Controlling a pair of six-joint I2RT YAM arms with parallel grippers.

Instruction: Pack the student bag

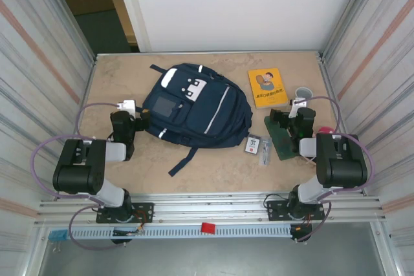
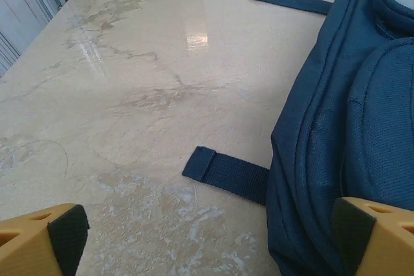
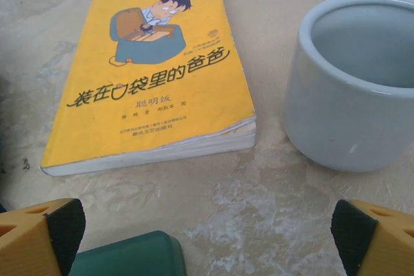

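1. The student bag lies flat mid-tabletop, seemingly zipped, so opening it looks like the first job.
2. The left jaws stand wide apart and empty, just beside its left edge. Keep them from snagging the loose strap there.
3. The right jaws, equally apart and empty, face a yellow book and a pale cup, with a green item close below.
4. Small cards lie near the bag's right side.

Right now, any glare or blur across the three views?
Left wrist: bright glare patch on the glossy beige marble tabletop, large navy blue fabric backpack reads clean. Right wrist: yellow paperback book title sharp, near dark green object soft. Top external: even light, faint shadows.
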